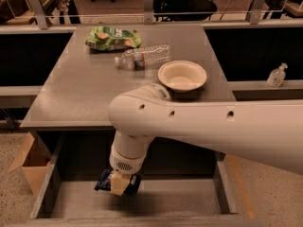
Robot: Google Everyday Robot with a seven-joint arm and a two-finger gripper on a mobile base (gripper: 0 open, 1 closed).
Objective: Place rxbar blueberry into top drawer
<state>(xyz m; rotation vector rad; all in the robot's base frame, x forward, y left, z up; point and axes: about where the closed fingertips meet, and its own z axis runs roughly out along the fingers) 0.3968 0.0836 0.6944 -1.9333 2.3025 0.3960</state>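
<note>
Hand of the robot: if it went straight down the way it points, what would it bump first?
Probably the flat grey bottom of the top drawer. The hand, gripping the rxbar blueberry, hangs over it, though depth is unclear.

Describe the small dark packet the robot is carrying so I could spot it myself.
Start at the grey desk, then drop to the open top drawer under its front edge. There the gripper at the tip of the white arm is shut on the rxbar blueberry. It is the only flat dark navy wrapper; the green chip bag, clear bottle and bowl sit up on the desk.
</note>
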